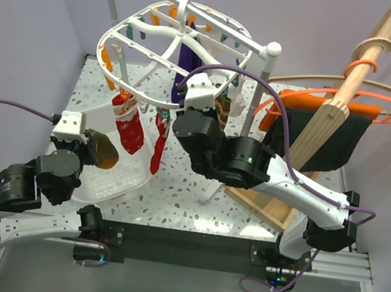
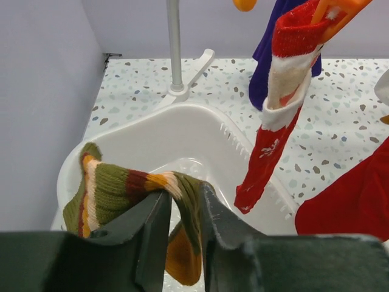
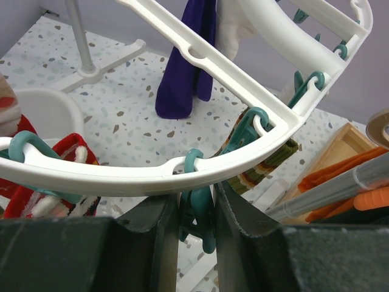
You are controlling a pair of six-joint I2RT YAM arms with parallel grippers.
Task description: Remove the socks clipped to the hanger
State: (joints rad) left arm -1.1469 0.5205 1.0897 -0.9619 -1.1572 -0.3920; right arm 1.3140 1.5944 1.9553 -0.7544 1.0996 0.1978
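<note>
The hanger (image 3: 121,176) hangs over the far middle of the table with socks on it: two red socks (image 1: 129,129) at its near left edge, a purple sock (image 3: 182,67) farther back, and a clipped striped sock (image 3: 270,161) on the near right of the rim. All of them hang long-axis down from their clips. My right gripper (image 3: 194,201) is the one at the work. It comes up from below against the near rim, its fingers closed on either side of a teal clip (image 3: 203,234) that dangles straight down between them. The clipped striped sock is just to the right of that clip. I cannot see what this clip bites, as its lower end is hidden behind the fingers. I judge the next pull has to go down and toward me, along the sock's length. My left gripper (image 2: 185,201) is well away to the near left, over the white tub (image 2: 152,131). Its fingers are close together with a loose striped sock (image 2: 115,188) pinched between them, draped over one finger with the toe hanging toward the tub. That one looks ready to drop.
</note>
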